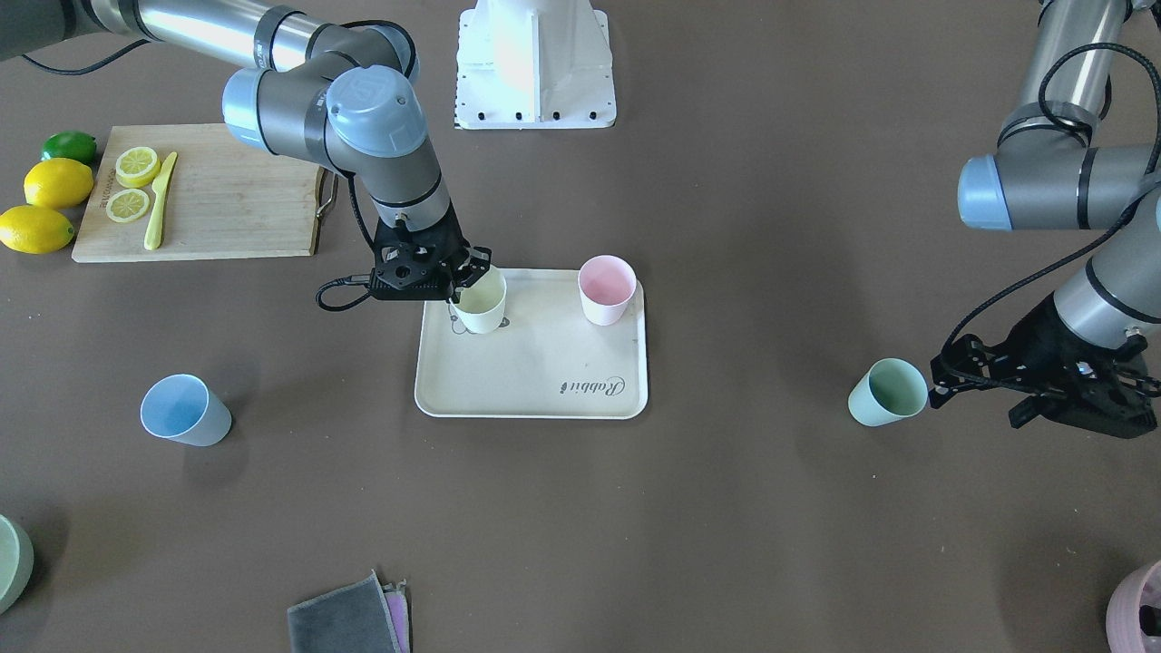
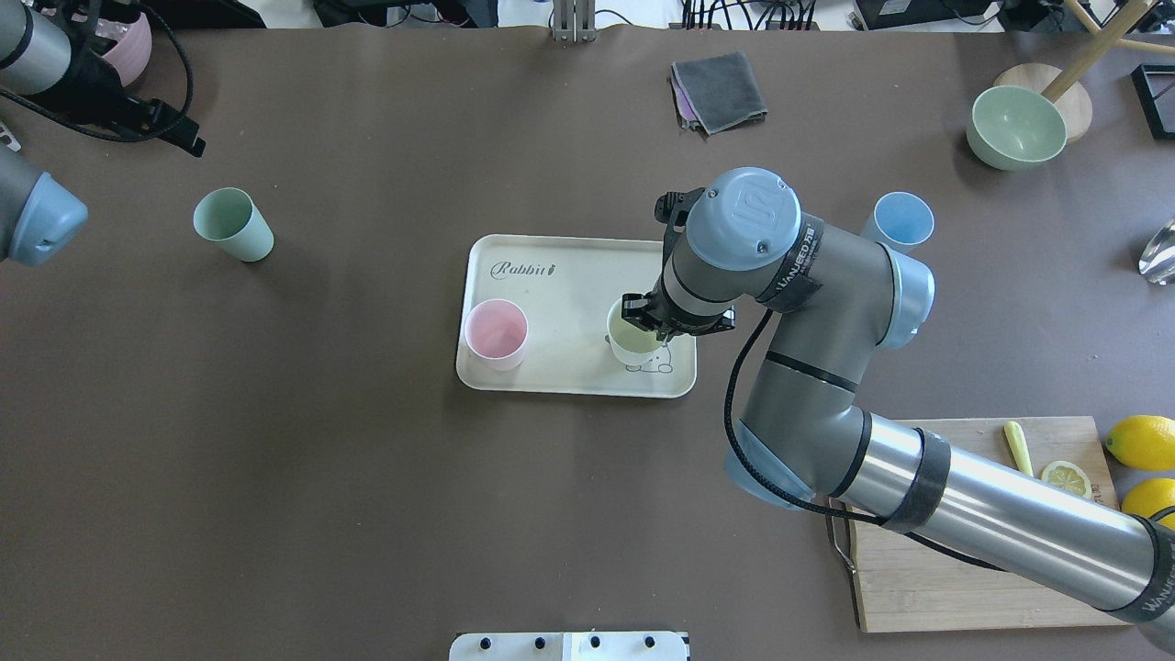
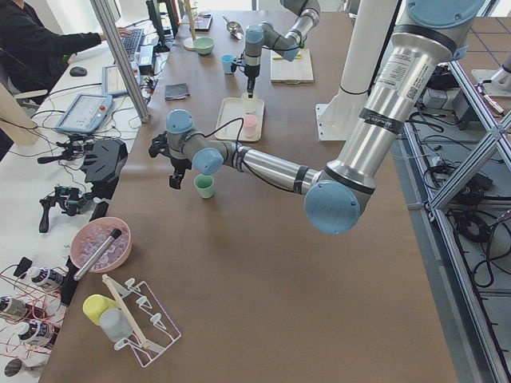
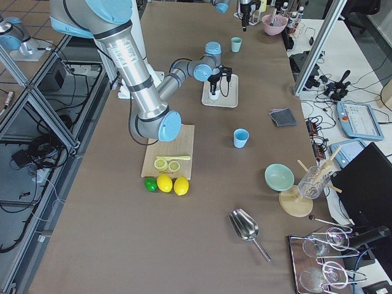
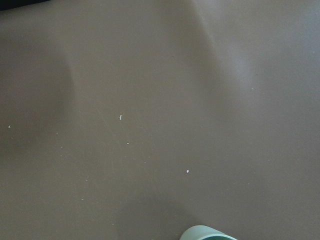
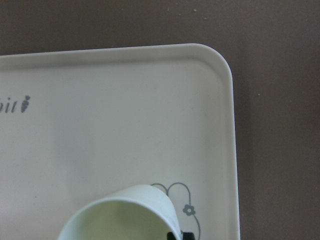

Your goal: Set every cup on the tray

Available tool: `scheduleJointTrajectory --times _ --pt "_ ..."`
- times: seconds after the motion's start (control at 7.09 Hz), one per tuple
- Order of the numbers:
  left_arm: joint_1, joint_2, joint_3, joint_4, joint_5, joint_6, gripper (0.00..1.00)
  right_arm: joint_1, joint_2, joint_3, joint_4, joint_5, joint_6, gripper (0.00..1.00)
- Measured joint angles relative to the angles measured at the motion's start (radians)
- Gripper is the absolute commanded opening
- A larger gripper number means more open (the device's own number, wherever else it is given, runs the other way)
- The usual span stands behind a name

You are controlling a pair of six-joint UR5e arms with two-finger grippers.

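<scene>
The beige tray (image 1: 544, 390) lies mid-table, with "Rabbit" script and a bear drawing (image 6: 182, 200). The pink cup (image 1: 606, 288) stands upright on it. My right gripper (image 1: 467, 279) is shut on the rim of the pale yellow cup (image 1: 481, 304), which rests on the tray over the bear drawing. The light blue cup (image 1: 186, 410) stands on the table, off the tray, on my right side. The mint green cup (image 1: 887, 392) stands on the table on my left side. My left gripper (image 1: 943, 374) is open and empty just beside it, apart from it.
A wooden cutting board (image 1: 236, 195) with lemon slices and a yellow knife lies on my right, with lemons (image 1: 56, 183) and a lime beside it. A green bowl (image 2: 1014, 127), a grey cloth (image 2: 719, 90) and a pink bowl (image 2: 128, 46) sit along the far edge.
</scene>
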Motion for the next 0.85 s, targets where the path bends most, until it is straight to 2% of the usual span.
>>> scheduleJointTrajectory --times 0.14,0.42,0.85 --pt "0.000 0.001 0.019 -0.018 0.002 0.002 0.97 0.000 -0.001 0.000 0.001 0.000 0.000 1.00" --pt "0.001 0.009 0.039 -0.038 0.005 0.003 0.97 0.011 -0.002 0.018 -0.001 0.005 0.007 1.00" --pt "0.020 0.048 0.040 -0.121 0.006 -0.049 0.97 0.080 -0.009 0.095 -0.029 0.080 0.009 1.00"
